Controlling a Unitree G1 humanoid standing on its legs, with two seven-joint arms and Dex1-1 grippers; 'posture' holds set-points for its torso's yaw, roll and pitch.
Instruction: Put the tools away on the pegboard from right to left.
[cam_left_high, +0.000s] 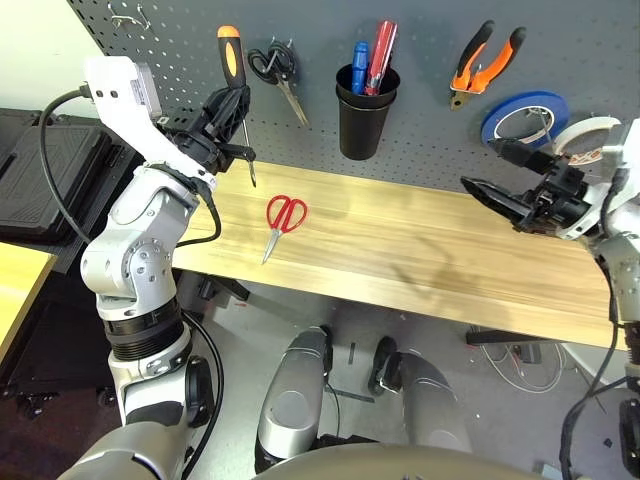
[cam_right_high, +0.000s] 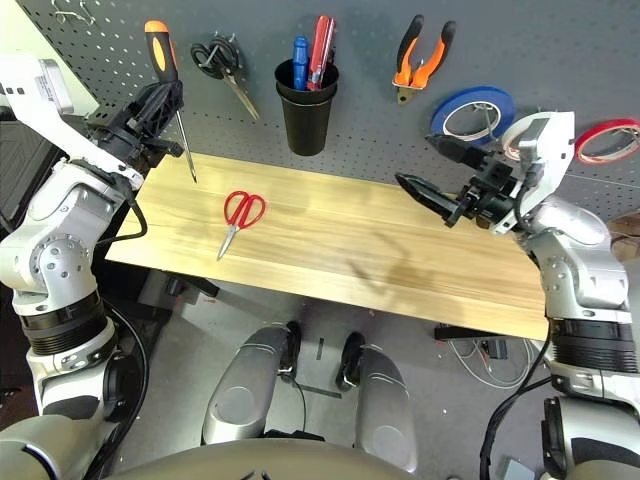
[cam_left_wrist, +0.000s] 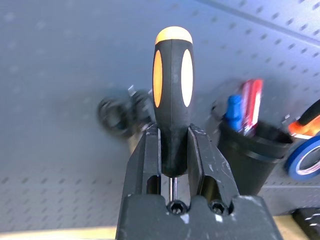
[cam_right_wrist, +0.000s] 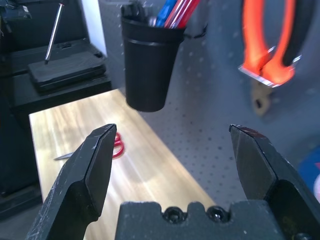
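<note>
On the pegboard (cam_left_high: 420, 110) the pliers (cam_left_high: 485, 62) already hang; red-handled scissors (cam_left_high: 283, 220) lie on the worktop (cam_left_high: 400, 250). The left pincer (cam_left_wrist: 174, 165) clamps the screwdriver (cam_left_high: 235, 90), which I judge needs a hook next. The right pincer (cam_right_wrist: 175, 155) gapes empty.

Scissors (cam_left_high: 284, 218) on table (cam_left_high: 420, 260), left side; pliers (cam_left_high: 485, 62) on pegboard (cam_left_high: 420, 110) (upper right).

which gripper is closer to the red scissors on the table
Left. The left gripper holds the screwdriver up by the pegboard, just above and left of the red scissors. The right gripper hangs open far across the table, near the right end.
</note>
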